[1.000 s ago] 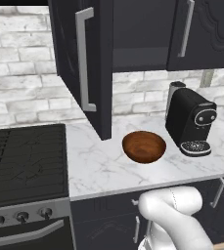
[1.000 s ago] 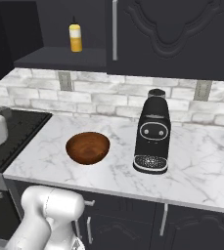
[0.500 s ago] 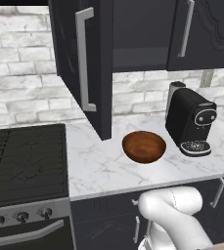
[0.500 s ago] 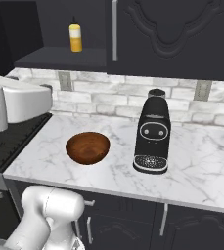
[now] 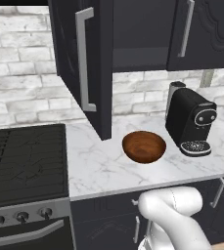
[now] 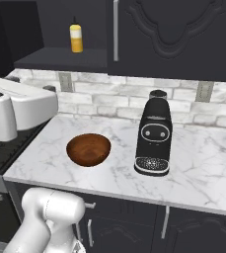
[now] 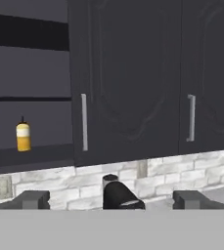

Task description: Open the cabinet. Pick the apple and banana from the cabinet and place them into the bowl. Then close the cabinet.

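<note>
The black wall cabinet (image 5: 133,29) stands with its left door (image 5: 96,73) swung out over the counter and its right door (image 6: 173,34) closed. The hand view faces the cabinet (image 7: 128,97) from some distance, level with its lower shelf. My gripper (image 7: 112,200) is open, its fingertips (image 7: 33,199) wide apart with nothing between them. The brown wooden bowl (image 5: 144,146) sits empty on the marble counter below the open half, also seen from the right base view as the bowl (image 6: 88,149). The apple and the banana are out of view.
A yellow bottle (image 6: 75,38) stands on the open shelf, and the hand view shows the same bottle (image 7: 23,135). A black coffee machine (image 5: 191,122) stands right of the bowl. A stove (image 5: 25,161) lies to the left. My white arm link (image 6: 16,106) hangs over the counter's left end.
My white arm has swung in from the left edge of the right base view, towards the counter. The bowl, the doors and the coffee machine have not moved.
</note>
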Motion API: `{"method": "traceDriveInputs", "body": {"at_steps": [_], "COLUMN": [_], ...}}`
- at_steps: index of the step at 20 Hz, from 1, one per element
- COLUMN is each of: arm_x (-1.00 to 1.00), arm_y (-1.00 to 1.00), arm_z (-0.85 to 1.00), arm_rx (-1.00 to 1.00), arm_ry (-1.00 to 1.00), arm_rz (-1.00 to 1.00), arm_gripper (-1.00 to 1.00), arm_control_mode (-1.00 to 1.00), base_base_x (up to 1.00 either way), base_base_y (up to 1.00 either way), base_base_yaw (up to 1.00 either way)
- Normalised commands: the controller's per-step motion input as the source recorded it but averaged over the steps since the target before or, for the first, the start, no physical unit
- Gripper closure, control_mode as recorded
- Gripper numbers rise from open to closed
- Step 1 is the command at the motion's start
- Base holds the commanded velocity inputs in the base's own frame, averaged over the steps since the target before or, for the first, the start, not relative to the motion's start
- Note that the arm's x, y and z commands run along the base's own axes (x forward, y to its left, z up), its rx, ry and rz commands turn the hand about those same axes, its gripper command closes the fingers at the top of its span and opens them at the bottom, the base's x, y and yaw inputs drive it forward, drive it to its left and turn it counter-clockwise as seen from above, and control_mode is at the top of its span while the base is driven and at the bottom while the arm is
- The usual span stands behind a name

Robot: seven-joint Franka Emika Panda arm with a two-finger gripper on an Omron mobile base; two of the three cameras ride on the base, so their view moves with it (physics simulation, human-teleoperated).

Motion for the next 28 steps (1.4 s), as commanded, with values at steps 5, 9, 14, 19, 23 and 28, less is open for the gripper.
{"method": "traceDriveInputs", "body": {"at_steps": [5,9,14,19,23,28], "arm_x": [0.00,0.00,0.05,0.21,0.27,0.46], "arm_y": [0.00,0.00,0.00,0.00,0.06,0.04], "arm_z": [0.00,0.00,0.00,0.00,0.00,0.00], "arm_rx": [0.00,0.00,0.00,0.00,0.00,0.00], "arm_ry": [-0.25,-0.23,-0.07,0.00,0.00,0.00], "arm_rz": [0.07,0.05,0.01,0.00,0.00,0.00], "arm_gripper": [-1.00,-1.00,-1.00,-1.00,-1.00,-1.00], "arm_control_mode": [-1.00,-1.00,-1.00,-1.00,-1.00,-1.00], "base_base_x": [0.00,0.00,0.00,0.00,0.00,0.00], "base_base_y": [0.00,0.00,0.00,0.00,0.00,0.00], "base_base_yaw": [0.00,0.00,0.00,0.00,0.00,0.00]}}
